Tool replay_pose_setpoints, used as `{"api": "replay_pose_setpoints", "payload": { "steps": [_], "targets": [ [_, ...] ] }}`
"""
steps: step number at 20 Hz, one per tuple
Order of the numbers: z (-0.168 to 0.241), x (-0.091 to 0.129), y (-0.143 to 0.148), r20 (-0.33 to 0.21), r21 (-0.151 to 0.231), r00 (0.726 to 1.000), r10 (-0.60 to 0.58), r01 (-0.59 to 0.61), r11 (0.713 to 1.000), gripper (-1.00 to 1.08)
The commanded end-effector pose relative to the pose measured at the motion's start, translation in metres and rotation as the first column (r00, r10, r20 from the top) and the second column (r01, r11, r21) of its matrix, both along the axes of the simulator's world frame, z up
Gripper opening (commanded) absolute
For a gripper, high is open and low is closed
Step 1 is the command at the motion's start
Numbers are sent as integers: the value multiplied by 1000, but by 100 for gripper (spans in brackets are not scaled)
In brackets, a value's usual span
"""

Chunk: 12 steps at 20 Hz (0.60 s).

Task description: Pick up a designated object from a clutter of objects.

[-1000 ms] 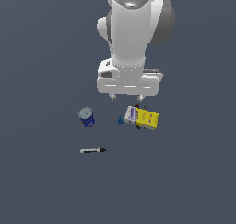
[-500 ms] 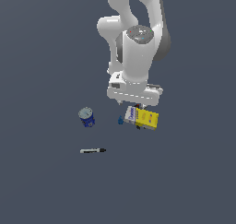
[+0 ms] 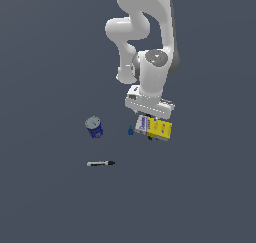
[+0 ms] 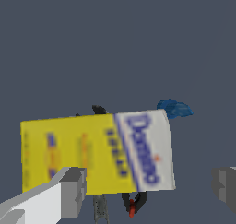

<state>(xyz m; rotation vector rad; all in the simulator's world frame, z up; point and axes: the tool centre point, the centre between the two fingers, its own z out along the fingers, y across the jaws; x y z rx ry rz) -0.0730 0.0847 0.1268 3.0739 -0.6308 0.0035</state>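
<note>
arm: has dropped from high to just above the carton [image 3: 155, 128]
gripper [image 4: 150, 186]: fingers apart, one over carton, one past its white end, not clamped
meaning: not yet lined up; shifting and lowering come next

Plain dark grey-blue floor [image 3: 45, 207] is filling both views, evenly lit, showing no walls or furniture.

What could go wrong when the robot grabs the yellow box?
The gripper is open above the yellow carton, but one finger seems to sit over the carton, not beside it, so it might push down on the box. A dark tool pokes out from under the carton, so it could rock. The little blue piece close by could get bumped.
</note>
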Motion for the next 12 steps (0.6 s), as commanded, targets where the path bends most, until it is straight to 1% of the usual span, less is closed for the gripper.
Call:
{"api": "replay_pose_setpoints", "payload": {
  "steps": [1,7,12],
  "targets": [
    [-16,-14,6,1,-1,999,-41,41,999,100],
    [-44,-44,16,0,1,993,-114,114,993,100],
    [-57,-60,20,-1,3,988,-153,153,988,100]
  ]
}}
